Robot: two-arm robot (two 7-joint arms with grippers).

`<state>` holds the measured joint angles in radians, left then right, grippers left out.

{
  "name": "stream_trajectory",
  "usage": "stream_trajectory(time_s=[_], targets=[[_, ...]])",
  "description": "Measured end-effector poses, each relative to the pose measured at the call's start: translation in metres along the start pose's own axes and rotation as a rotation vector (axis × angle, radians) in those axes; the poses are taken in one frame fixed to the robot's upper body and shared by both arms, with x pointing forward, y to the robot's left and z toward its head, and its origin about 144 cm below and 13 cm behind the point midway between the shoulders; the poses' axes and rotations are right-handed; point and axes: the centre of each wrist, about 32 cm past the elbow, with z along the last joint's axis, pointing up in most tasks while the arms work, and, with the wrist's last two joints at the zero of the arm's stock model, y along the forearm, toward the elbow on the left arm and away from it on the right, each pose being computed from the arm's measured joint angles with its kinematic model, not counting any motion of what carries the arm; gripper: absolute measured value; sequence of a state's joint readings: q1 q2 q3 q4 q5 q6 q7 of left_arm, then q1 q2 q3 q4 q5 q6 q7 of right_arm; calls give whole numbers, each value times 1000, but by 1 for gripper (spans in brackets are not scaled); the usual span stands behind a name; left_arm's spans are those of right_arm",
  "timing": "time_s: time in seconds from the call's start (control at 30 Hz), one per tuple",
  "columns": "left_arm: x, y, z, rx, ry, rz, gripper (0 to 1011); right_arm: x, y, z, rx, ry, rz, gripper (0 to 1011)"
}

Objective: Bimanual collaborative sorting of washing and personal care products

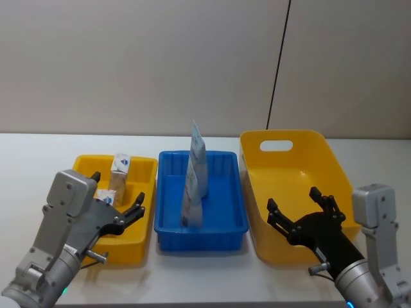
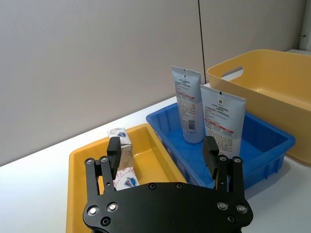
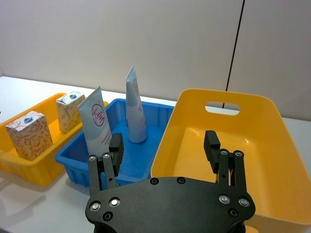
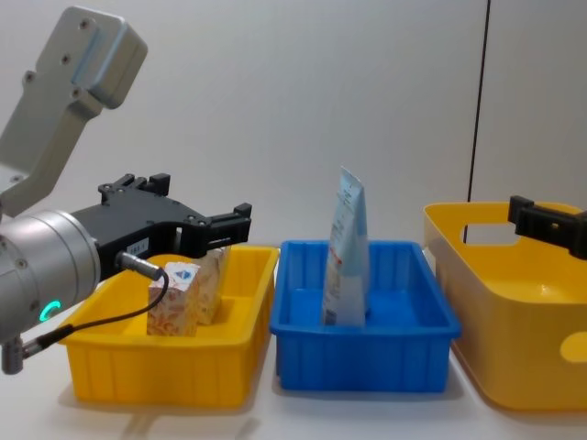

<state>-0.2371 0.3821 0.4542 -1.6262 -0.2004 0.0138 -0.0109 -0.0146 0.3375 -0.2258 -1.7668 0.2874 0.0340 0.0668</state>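
On the white table [image 1: 205,276] sit three bins in a row. The big yellow bin [image 1: 302,173] with a handle hole is on the right. The blue bin [image 1: 225,199] is in the middle. The small yellow bin [image 1: 144,168] is on the left. The bins stand close, side by side.

The right gripper [image 1: 293,197] is held level in front of the big yellow bin. Its fingers are wide apart and it holds nothing. The left gripper [image 1: 117,191] is held level in front of the small yellow bin, short of the boxes in it. Its fingers are wide apart too, and it holds nothing.

Two pale-blue tubes stand up in the blue bin, one behind the other. The far tube [image 3: 133,111] is near the back wall of the bin. The near tube [image 3: 95,126] has a red round mark on it and is closer to the robot.

Two little cartons stand up in the small yellow bin. The near carton [image 3: 29,135] is white with red-orange leaves and a blue mark on top. The far carton [image 3: 70,110] stands just behind it and has a blue mark on top as well.
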Motion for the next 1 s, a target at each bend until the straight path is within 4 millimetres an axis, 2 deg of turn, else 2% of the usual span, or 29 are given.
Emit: stream_trajectory(time_s=[1.0], targets=[[0,0,0,0,0,0,1001,0,0,0,0,0,0,1000]])
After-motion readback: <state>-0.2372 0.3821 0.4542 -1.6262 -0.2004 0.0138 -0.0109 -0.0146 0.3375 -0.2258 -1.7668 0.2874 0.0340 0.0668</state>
